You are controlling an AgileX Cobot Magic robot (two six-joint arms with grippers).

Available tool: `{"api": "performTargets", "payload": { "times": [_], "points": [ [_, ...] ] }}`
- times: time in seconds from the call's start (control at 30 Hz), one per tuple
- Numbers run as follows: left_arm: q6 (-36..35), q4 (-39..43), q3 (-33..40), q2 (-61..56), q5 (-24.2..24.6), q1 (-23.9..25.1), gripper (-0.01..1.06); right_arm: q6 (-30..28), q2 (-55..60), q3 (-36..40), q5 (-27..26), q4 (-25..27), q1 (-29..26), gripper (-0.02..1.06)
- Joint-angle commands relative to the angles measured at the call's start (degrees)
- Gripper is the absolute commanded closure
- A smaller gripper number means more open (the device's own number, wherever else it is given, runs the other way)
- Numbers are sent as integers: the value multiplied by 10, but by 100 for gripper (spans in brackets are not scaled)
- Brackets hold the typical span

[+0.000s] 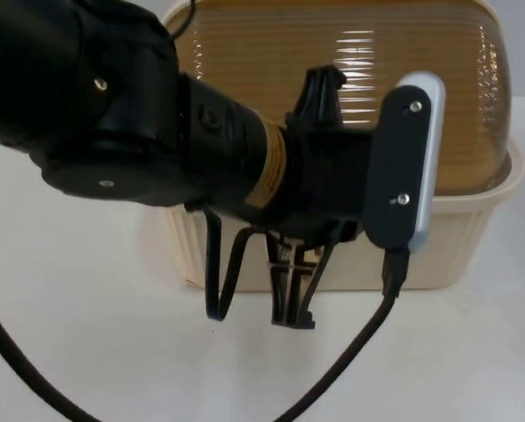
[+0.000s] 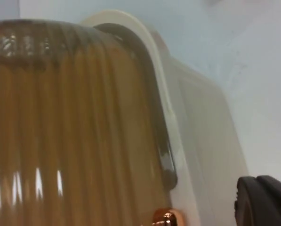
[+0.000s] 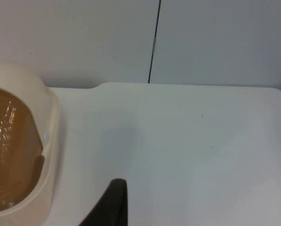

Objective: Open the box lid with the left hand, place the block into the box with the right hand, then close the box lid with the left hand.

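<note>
At the left of the table, in the top view, my left arm reaches across in front of the cream bread box, and my left gripper hangs low against the box's front wall with its fingers pointing down toward the white table. I cannot tell whether those fingers are parted or pressed together, since the arm hides their upper parts and the tips overlap from above. The amber ribbed roll lid sits fully down over the box, so I judge the opening step has not yet taken effect. In my left wrist view the lid and the cream rim beside it are very close, and a small copper knob shows at the lid's lower edge; that is probably the handle I need.

The risk I see is in the catch. If my fingers close beside the knob instead of around it, they will slip off the smooth ribs and the lid will stay down. If I push instead of lifting along the curve, the light box could slide back across the table or tip.

Further right, my right arm waits. Its wrist view shows the box's side, the bare table and the grey partition wall; whether my right gripper is parted or pressed together I cannot tell. I cannot say where the block is, so the second step could stall there.
</note>
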Motion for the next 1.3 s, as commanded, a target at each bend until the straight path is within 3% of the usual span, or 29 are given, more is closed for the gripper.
{"api": "performTargets", "payload": {
  "times": [0.0,0.33,1.27],
  "points": [
    [10,-9,2,5,-3,1,105,2,0,-4,-9,-2,4,0],
    [24,-9,-4,11,-4,35,105,2,0,-4,-10,-2,4,0],
    [27,-9,-33,23,-10,49,105,4,0,-4,-8,-2,4,0]
  ]
}}
